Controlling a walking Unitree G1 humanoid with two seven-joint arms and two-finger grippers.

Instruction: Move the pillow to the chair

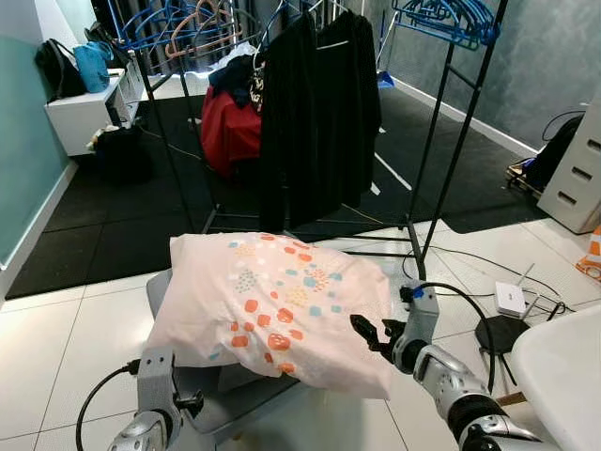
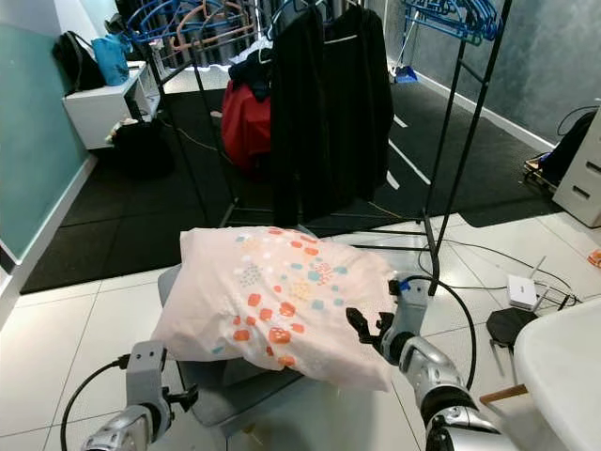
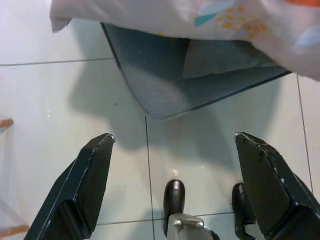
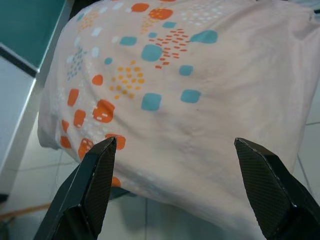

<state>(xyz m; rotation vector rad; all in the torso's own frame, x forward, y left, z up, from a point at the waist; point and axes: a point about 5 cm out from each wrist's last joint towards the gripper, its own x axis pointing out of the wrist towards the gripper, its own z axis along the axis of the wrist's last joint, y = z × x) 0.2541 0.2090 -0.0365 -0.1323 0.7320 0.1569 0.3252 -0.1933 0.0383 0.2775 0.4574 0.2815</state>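
Where the pale pillow (image 1: 277, 305) with orange and blue spots lies across the grey chair (image 1: 221, 395), it hides most of the seat, so only the front edge and left side show beneath it. The right gripper (image 1: 368, 335) hovers just beside the pillow's right edge with fingers spread apart, and the left gripper (image 3: 175, 170) hangs low beside the chair, likewise spread and empty. Beyond the white tiled floor (image 1: 66, 348) stand a black clothes rack (image 1: 441, 141) with dark garments (image 1: 319, 103) and dark carpet (image 1: 131, 216).
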